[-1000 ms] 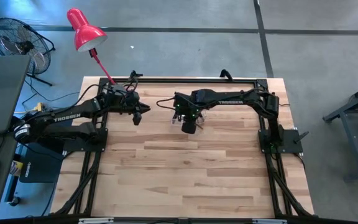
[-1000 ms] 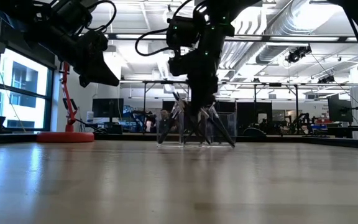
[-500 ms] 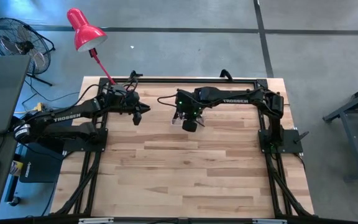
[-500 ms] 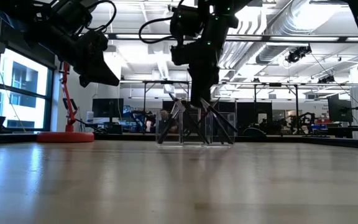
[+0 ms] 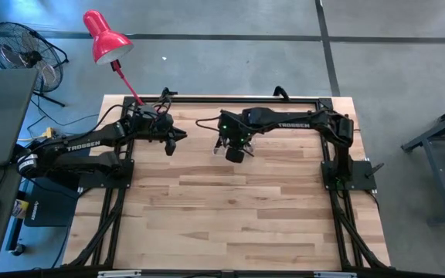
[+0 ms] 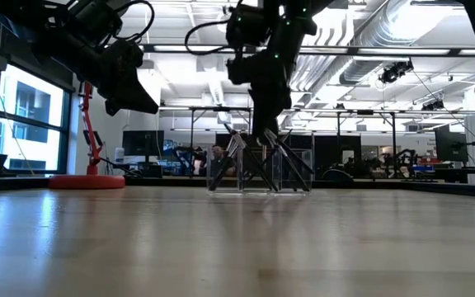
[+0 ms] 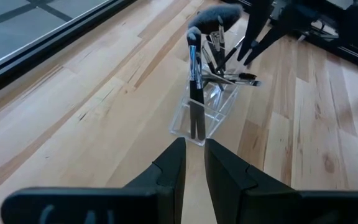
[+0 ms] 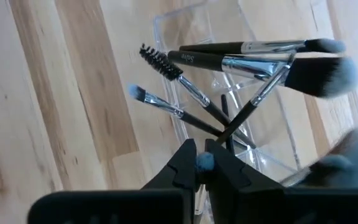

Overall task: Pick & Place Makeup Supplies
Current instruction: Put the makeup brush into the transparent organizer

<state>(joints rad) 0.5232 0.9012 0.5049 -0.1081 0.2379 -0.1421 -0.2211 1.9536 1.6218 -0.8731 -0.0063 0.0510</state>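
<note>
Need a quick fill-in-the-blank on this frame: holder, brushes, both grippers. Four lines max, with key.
1. The brushes stand in a clear plastic ____.
2. The holder sits on the wooden ____.
3. The ____ gripper hangs right over the holder, pinching a small blue tip.
4. The left gripper waits off to the side, holding ____.

Missing words: holder; table; right; nothing
</note>
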